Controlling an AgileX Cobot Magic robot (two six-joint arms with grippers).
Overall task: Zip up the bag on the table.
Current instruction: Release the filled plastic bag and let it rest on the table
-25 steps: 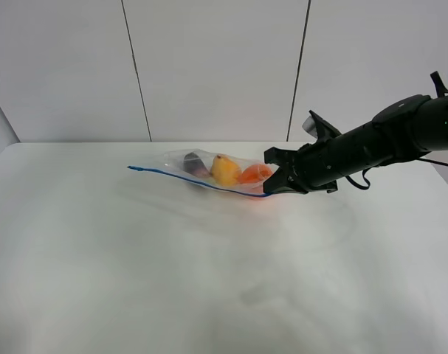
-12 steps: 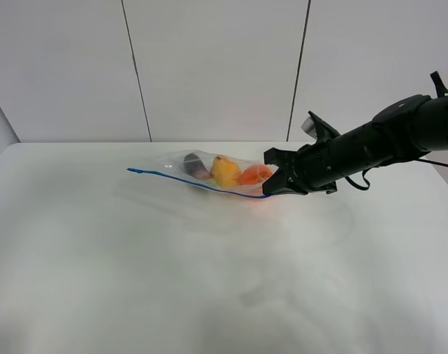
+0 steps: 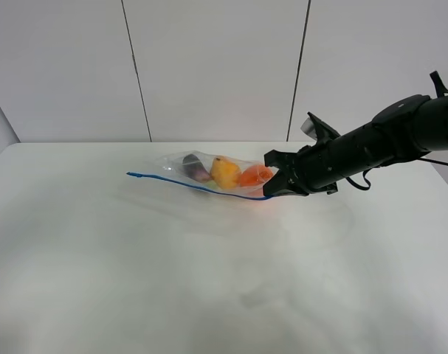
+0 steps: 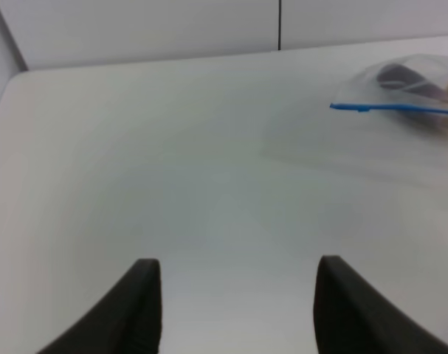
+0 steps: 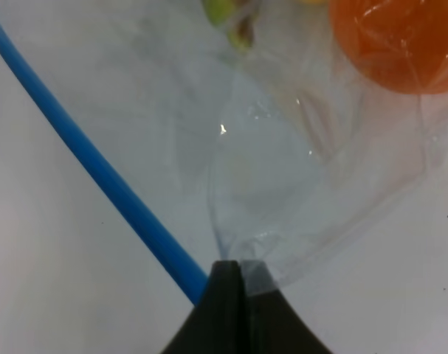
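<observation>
From the high camera, we see the right tool clamped on the near corner of the bag, its tips together on the plastic. The bag stretches away from that tool toward the left arm's side, lying on the far half of the worktop. Its blue zipper strip runs out from the tool along the edge nearer the camera. Just beyond the tips sits the orange, then the yellow fruit, then the eggplant farthest from the tool. Bare worktop spreads wide in front of the strip, and a narrower band lies between the bag and the worktop's back edge at the wall.

Through the left wrist camera, we find the left tool with its fingers well apart and holding nothing. The strip's free end and the bag lie well ahead of it and off to one side, with open worktop between.

Through the right wrist camera, the tool's jaws meet on crumpled clear film, just beside where the strip reaches them. The orange lies near, ahead of the tips, inside the bag.
</observation>
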